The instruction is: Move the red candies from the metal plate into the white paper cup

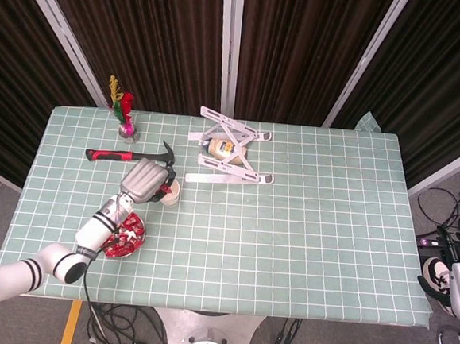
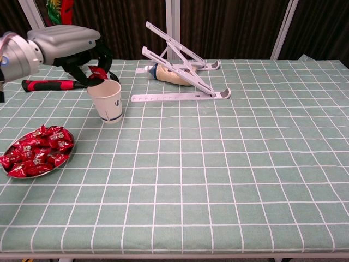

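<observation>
Chest view: left hand (image 2: 82, 52) pinching red candy (image 2: 98, 71) above white paper cup (image 2: 106, 102).

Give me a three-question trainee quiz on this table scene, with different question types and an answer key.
1. True or false: the left hand holds a red candy above the white paper cup.
2. Multiple choice: the metal plate of candies lies (A) at the table's left front, (B) under the laptop stand, (C) inside the cup.
3. Fill in: the tool lying behind the cup, with a red and black handle, is a ____.

Key: 1 true; 2 A; 3 hammer.
</observation>
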You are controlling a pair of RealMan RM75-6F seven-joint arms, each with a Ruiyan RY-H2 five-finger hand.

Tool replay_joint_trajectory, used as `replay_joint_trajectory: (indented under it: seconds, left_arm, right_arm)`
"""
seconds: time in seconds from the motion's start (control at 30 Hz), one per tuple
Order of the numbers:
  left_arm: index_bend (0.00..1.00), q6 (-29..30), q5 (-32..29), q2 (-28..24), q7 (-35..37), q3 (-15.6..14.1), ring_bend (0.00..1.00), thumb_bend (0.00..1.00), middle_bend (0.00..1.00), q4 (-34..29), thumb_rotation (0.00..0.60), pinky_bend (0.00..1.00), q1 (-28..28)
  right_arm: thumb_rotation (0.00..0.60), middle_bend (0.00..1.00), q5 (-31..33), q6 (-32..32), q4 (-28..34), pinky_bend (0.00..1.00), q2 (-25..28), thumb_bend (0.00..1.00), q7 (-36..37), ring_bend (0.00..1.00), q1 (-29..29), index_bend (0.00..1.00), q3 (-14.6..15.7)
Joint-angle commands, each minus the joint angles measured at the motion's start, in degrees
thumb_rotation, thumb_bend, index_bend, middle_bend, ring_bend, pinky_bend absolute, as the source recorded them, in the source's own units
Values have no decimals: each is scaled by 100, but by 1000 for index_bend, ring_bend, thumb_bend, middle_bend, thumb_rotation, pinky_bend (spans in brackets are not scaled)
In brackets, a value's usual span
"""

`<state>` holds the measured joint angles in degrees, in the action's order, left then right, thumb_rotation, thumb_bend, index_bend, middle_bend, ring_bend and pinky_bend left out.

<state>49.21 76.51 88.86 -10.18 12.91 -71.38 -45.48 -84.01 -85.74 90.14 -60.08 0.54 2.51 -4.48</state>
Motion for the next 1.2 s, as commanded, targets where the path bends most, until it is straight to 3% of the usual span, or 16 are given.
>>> replay_joint_trajectory:
  seconds: [0.03,0.33,0.73,0.97,1.2]
  left_arm:
    - [652,-87,-52,111,-88,11,936,488,715,105,600,1000,-122]
    - [581,-162,-269,274,-355,-60,931,479,635,322,600,1000,-271]
    - [469,-170,-634,92,-724,-189,914,452,490,91,600,1000,-224]
    - [423,476,-719,-343,-765,-217,911,435,454,-566,600,1000,171]
    - [431,1331,-235,-810,-408,-538,910,405,457,-1282,600,1000,790]
  right_arm:
    - [600,247,24,5,-24,278,-2,101,29,113,-9,84,-4]
    - [600,249,74,41,-75,285,-6,101,96,114,-12,84,-17]
    - [600,252,55,13,-56,305,-1,101,91,114,-26,84,-16]
    - [600,255,-16,-17,-37,312,7,101,93,118,-9,84,-21]
    - [600,260,-61,-54,-72,321,-3,101,122,129,-3,84,-29]
